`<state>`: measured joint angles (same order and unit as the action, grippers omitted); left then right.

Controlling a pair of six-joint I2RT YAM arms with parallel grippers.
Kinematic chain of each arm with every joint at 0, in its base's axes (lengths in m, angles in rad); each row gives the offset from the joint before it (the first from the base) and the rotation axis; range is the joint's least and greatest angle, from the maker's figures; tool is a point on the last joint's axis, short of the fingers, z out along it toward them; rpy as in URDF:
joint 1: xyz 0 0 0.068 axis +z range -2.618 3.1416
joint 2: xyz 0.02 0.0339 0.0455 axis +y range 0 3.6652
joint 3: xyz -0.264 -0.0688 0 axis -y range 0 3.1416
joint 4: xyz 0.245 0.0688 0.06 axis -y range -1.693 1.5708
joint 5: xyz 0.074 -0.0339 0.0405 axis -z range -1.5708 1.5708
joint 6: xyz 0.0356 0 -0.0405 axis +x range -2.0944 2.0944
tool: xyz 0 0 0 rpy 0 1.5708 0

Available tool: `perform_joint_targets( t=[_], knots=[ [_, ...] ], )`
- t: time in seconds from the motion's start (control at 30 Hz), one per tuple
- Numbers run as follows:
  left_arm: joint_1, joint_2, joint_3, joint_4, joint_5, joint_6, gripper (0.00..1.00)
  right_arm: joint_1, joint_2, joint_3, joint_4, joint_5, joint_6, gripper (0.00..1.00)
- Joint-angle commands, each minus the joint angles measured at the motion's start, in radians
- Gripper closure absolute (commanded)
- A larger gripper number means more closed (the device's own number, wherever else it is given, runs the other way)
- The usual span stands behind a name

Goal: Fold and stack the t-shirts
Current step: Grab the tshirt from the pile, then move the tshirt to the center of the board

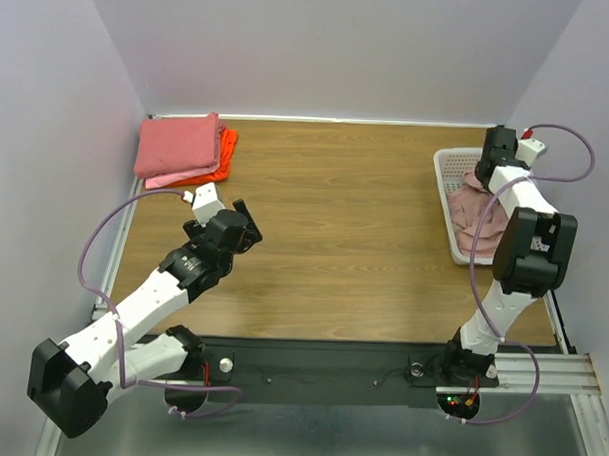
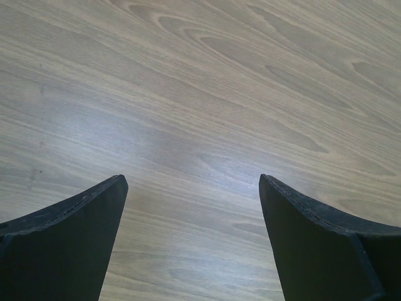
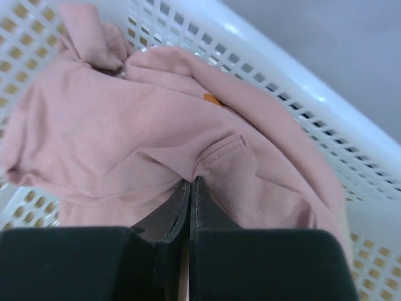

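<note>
A dusty-pink t-shirt [image 1: 477, 216] lies crumpled in the white lattice basket [image 1: 447, 171] at the right; it fills the right wrist view [image 3: 125, 132]. My right gripper [image 3: 192, 182] is down in the basket, shut on a pinched fold of this shirt near a seam. A stack of folded t-shirts sits at the far left corner: a coral-pink one [image 1: 175, 143] on top, a pale-pink edge [image 1: 181, 179] and an orange-red one [image 1: 225, 157] beneath. My left gripper [image 2: 193, 185] is open and empty over bare wood, near the stack [image 1: 247, 224].
The basket's rim and lattice wall [image 3: 294, 81] stand close behind the right gripper. Grey walls enclose the wooden table [image 1: 334, 229] on three sides. A metal rail [image 1: 550, 372] runs along the near right edge.
</note>
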<state>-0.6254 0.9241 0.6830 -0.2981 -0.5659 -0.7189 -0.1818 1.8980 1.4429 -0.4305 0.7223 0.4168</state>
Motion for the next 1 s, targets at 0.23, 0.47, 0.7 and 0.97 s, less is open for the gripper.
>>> perform_joint_targets(
  t=[0.23,0.47,0.7,0.97],
  knots=[
    [0.007,-0.119,0.026,0.004,-0.009,-0.037,0.02,-0.007,-0.473,0.138,0.015,-0.242,-0.050,1.00],
    [0.007,-0.171,0.016,0.008,0.017,-0.047,0.02,-0.005,-0.513,0.420,0.007,-0.693,-0.046,1.00],
    [0.009,-0.225,0.020,-0.007,0.006,-0.065,0.01,0.116,-0.321,0.798,-0.014,-0.992,0.042,1.00],
    [0.009,-0.286,0.009,-0.012,-0.002,-0.088,0.01,0.416,-0.065,1.122,0.148,-1.170,0.186,1.00]
  ],
)
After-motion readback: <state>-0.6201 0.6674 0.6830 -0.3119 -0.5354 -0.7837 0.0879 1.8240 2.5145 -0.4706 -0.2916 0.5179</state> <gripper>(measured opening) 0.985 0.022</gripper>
